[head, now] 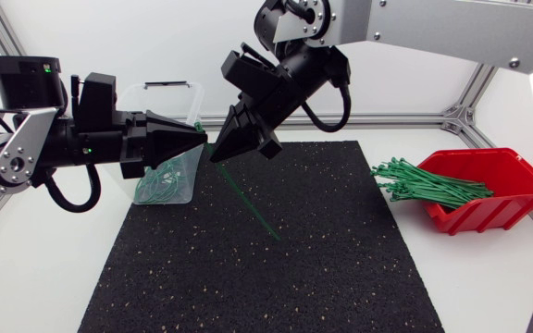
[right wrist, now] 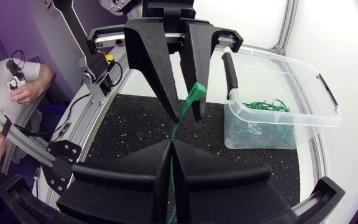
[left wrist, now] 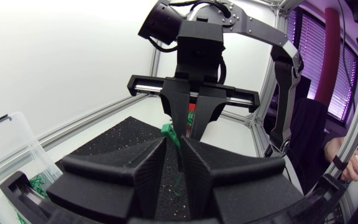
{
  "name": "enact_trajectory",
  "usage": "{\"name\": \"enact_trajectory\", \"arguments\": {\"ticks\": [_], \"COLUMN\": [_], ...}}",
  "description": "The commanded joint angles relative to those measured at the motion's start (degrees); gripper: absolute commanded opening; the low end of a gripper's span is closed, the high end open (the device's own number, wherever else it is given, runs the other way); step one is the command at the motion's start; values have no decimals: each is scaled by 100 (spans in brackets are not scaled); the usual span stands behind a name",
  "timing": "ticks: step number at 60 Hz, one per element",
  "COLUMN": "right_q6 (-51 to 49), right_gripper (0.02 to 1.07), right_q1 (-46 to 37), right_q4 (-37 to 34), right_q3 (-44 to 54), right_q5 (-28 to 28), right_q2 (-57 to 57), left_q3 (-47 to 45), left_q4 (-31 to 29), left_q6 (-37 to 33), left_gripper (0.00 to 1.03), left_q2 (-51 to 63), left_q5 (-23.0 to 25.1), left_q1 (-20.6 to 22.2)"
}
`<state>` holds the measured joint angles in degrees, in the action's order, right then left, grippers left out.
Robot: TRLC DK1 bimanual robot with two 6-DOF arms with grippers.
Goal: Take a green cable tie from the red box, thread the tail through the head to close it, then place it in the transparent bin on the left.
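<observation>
Head view. A white table [head: 44, 287] carries a black, pale-flecked mat [head: 276, 277] that covers most of its middle. An aluminium frame rail [head: 405, 120] runs along the table's far edge.

The transparent bin [head: 189, 165] stands at the mat's far left corner, half on the mat and half on the bare table. Closed green ties [head: 158, 188] lie heaped inside it. The red box [head: 518, 180] sits on the bare table off the mat's right edge and is tilted, with its open mouth toward the mat. A bundle of green cable ties [head: 428, 182] spills from that mouth and reaches the mat's right edge.

The left gripper [head: 202, 141] and the right gripper [head: 216, 153] meet tip to tip above the mat's far edge, just beside the bin. Between them is one green cable tie [head: 259, 211], whose long free end slants down toward the middle of the mat.

Right wrist view. The right gripper's fingers [right wrist: 142, 168] are pressed together, pinching the tie in their seam. The tie runs ahead to the left gripper, and its end stands up at that tip.

Left wrist view. The tie runs past the left gripper to the right gripper's tip. Whether the left gripper grips the tie cannot be told.
</observation>
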<state>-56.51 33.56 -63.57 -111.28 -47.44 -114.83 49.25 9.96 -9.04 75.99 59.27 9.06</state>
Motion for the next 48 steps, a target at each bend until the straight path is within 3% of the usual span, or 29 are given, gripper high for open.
{"name": "enact_trajectory", "arguments": {"ticks": [1,19,48], "right_q6": [132,193,263], "right_gripper": [7,7,7], "right_q1": [-43,-192,-315], "right_q4": [-129,-173,-200], "right_q3": [-157,-271,-535], "right_q5": [-134,-459,-802], "right_q2": [-163,-224,-418], "left_q3": [84,5,93], "left_q4": [191,964,1386], "left_q6": [306,1203,1633], "left_gripper": [23,23,22], "left_q2": [92,312,549], "left_q5": [59,208,235], "left_q1": [-62,-106,-53]}}
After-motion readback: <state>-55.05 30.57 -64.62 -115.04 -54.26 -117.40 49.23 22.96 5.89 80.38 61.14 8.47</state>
